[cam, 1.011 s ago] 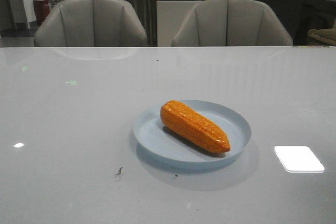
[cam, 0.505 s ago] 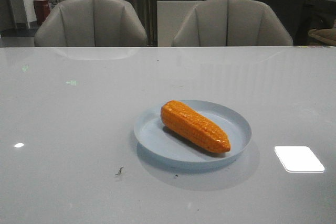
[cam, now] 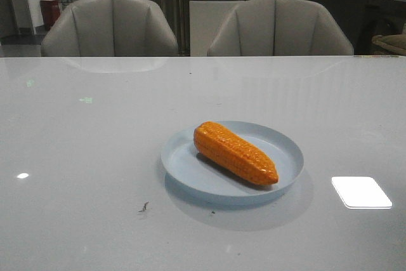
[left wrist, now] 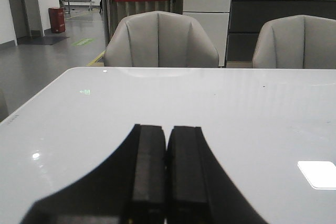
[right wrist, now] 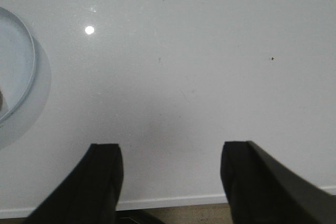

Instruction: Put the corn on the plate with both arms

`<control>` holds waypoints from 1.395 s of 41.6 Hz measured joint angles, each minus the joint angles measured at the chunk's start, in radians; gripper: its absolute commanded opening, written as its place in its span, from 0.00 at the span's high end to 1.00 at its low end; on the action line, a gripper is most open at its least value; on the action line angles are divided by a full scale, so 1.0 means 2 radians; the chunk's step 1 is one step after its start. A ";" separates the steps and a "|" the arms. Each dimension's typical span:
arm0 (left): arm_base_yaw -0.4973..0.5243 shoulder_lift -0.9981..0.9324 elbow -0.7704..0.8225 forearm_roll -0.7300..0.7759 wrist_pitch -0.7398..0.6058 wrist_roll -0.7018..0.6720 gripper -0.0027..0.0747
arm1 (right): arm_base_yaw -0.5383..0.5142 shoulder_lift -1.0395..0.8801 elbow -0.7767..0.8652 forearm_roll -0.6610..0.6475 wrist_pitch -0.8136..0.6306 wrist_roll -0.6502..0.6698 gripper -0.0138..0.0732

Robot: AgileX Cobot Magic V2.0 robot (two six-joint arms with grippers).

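The orange corn lies on the pale blue plate near the middle of the white table, its blunt point toward the front right. Neither arm shows in the front view. My left gripper is shut and empty, well above the table, facing the chairs. My right gripper is open and empty above the table's near edge. The plate's rim shows at the side of the right wrist view, apart from the fingers.
Two grey chairs stand behind the table's far edge. A bright light reflection lies on the table right of the plate. A small dark speck lies front left of the plate.
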 measured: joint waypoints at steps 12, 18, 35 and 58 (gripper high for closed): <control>0.000 0.000 0.000 0.000 0.000 0.000 0.84 | 0.000 0.000 0.000 0.000 0.000 0.000 0.26; 0.000 0.000 0.000 0.000 0.000 0.000 0.84 | 0.000 0.000 0.002 0.000 -0.001 0.000 0.26; 0.000 0.000 0.000 0.000 0.000 0.000 0.84 | 0.011 -0.110 0.126 0.015 -0.144 0.000 0.62; 0.000 0.000 0.000 0.000 0.001 0.000 0.84 | 0.037 -0.415 0.394 0.022 -0.427 0.000 0.77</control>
